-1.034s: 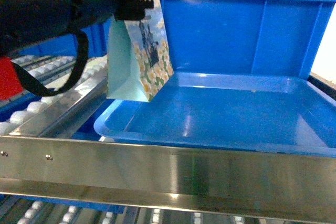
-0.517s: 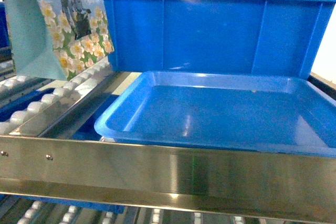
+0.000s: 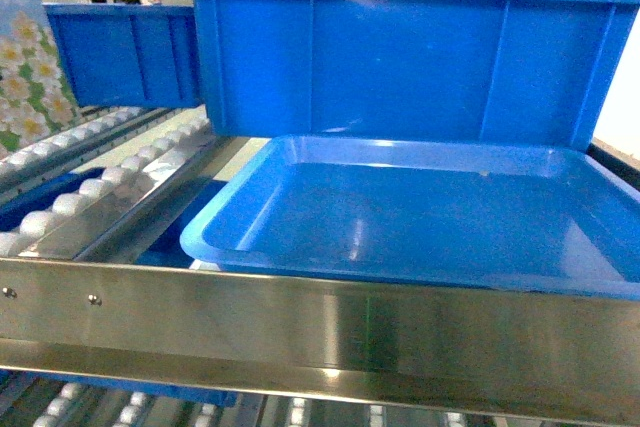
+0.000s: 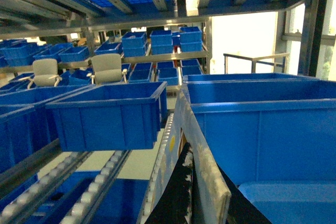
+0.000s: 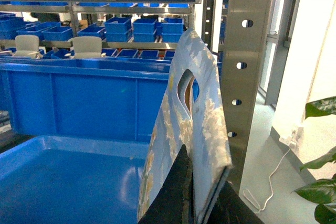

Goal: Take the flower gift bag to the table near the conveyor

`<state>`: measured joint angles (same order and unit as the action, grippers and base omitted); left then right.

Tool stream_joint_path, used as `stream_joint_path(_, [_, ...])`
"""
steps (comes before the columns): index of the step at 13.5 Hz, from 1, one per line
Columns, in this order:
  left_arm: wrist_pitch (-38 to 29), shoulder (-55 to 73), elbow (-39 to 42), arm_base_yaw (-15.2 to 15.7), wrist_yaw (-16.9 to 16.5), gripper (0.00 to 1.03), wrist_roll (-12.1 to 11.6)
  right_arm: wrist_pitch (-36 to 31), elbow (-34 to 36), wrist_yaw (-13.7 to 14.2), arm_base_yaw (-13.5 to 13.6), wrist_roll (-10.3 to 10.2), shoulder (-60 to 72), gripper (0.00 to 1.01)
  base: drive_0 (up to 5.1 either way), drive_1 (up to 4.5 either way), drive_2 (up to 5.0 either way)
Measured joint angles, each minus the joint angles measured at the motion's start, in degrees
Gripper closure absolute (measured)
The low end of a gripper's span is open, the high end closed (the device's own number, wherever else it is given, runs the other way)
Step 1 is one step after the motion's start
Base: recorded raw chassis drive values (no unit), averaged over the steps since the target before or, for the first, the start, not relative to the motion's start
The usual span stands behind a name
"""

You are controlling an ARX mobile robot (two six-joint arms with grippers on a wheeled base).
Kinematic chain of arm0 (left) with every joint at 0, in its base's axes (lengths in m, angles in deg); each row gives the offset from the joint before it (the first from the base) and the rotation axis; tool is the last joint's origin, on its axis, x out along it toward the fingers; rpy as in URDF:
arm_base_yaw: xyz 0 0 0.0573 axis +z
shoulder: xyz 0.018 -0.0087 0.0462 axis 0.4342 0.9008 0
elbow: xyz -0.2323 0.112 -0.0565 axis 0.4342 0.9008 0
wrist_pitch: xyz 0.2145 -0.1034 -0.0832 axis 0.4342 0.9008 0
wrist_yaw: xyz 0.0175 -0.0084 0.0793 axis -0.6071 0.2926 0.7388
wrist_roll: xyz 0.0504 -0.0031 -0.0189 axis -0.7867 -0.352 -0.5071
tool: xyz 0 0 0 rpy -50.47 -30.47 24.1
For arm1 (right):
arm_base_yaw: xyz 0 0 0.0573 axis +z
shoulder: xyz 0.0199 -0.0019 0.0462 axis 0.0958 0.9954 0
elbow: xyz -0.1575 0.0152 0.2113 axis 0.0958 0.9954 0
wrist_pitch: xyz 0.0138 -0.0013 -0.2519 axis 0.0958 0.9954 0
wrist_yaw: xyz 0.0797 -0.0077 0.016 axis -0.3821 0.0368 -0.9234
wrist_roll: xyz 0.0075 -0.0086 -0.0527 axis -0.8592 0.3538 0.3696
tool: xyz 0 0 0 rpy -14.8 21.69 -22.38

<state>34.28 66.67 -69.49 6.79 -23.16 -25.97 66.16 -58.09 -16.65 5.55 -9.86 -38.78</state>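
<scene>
The left claw (image 4: 202,211) is clamped near the top of the flower gift bag (image 4: 197,145), which hangs below it, with the conveyor (image 4: 100,182) rollers down to its left. The right claw (image 5: 197,203) likewise pinches a second flowered bag (image 5: 207,114), with a blue tray (image 5: 63,177) below and left of it. The bag looks lifted clear. The table isn't in view, so the carrying and setting down are likely left to do.
</scene>
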Motion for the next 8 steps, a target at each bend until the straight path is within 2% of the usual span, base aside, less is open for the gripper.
stream_joint_path(3, [0.85, -4.79, 2.89, 2.6, -0.02, 1.01, -0.04, 0.0, 0.0, 0.0, 0.0, 0.0, 0.0, 0.99, 0.0, 0.0, 0.0])
stream_joint_path(8, [0.83, -4.66, 2.89, 2.6, -0.24, 1.01, -0.07, -0.07, 0.02, 0.24, 0.0, 0.0, 0.0, 0.99, 0.0, 0.0, 0.0])
